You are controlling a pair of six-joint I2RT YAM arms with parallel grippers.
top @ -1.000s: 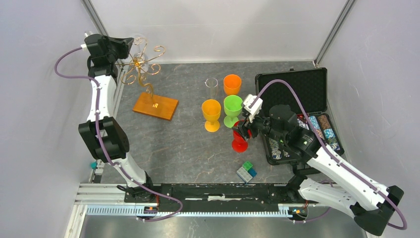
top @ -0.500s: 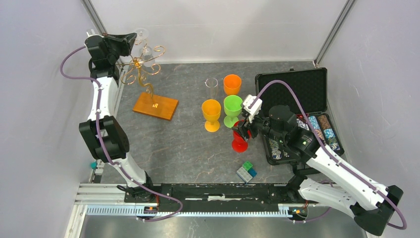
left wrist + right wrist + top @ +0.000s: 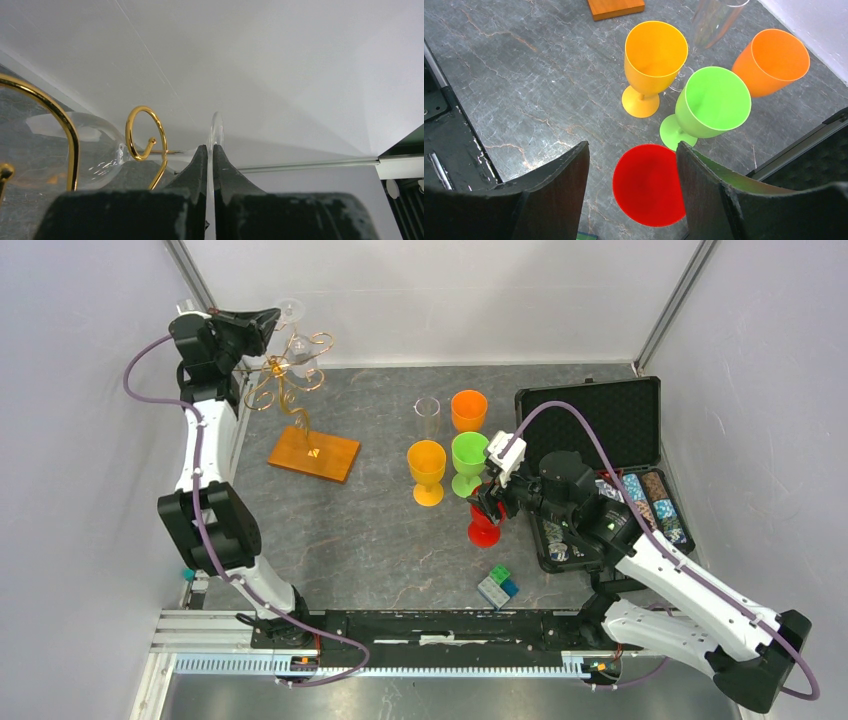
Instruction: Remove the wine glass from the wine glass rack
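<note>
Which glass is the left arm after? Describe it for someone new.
Look to the table's far-left corner, where the gold wire rack stands on its orange base. The wine glass hangs sideways among its curls, its foot pinched in the left hand. Unlike the coloured goblets mid-table, it is clear and off the table.

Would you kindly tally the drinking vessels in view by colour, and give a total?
red goblet: 1
green goblet: 1
orange goblet: 1
yellow goblet: 1
clear: 2, the tall glass on the table and the wine glass at the rack
Total: 6
</note>
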